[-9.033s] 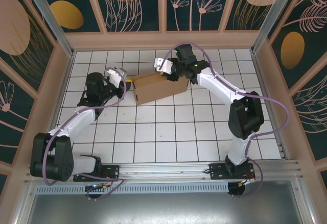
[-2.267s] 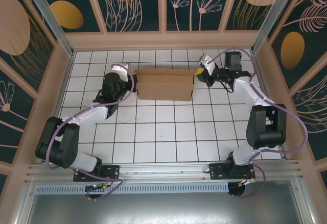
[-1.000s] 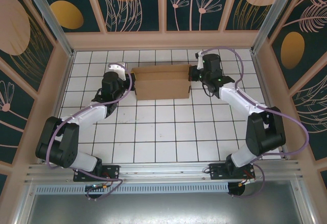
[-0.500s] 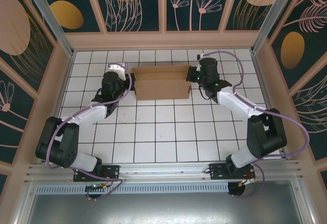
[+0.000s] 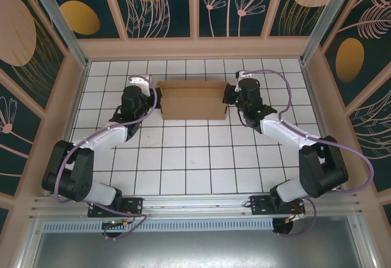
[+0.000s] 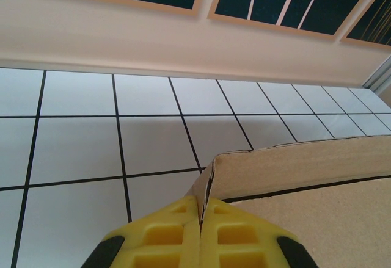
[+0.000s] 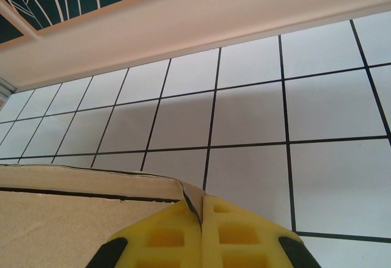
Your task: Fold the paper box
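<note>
Where left fingers [image 6: 195, 226] and right fingers [image 7: 206, 226] clamp shut on paper box [image 5: 193, 100] corners, pinched edges hidden.

Looks like a robot lab cell, folks: white gridded tabletop [image 5: 201, 158], metal rail [image 5: 201, 202] up front, leaf-print panels [image 5: 162, 18] boxing it in.

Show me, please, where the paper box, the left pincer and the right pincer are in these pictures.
paper box [image 5: 194, 101]: top external view, middle of its broad brown face.
left pincer [image 6: 201, 207]: left wrist view, seam between the yellow fingertips.
right pincer [image 7: 201, 208]: right wrist view, seam between the yellow fingertips.
</note>
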